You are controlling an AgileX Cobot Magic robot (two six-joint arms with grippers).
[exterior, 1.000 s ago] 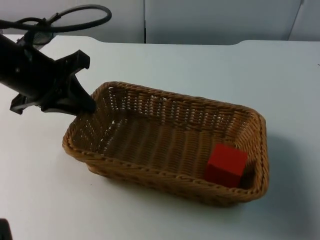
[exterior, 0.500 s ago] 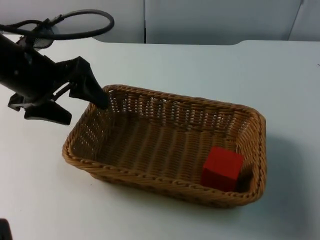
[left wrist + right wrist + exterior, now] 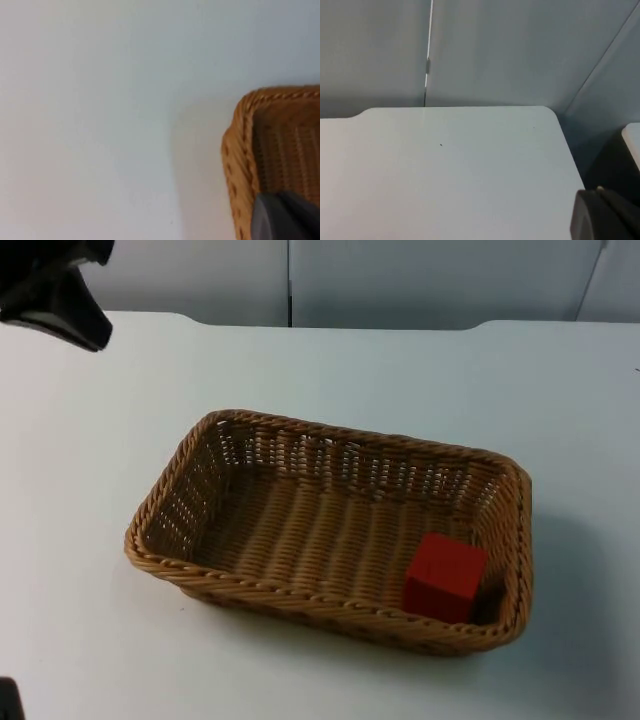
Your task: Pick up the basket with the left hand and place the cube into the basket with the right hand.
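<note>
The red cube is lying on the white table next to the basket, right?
Not quite. The red cube is inside the basket, in a corner of it, not on the table beside it. The top view shows this.

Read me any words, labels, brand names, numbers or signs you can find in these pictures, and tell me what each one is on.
None: no text, number or sign can be read anywhere.
The wicker basket bears no label.
The red cube inside it has plain faces.
The white table and the grey partition wall carry no markings.
The left gripper shows no lettering.
</note>
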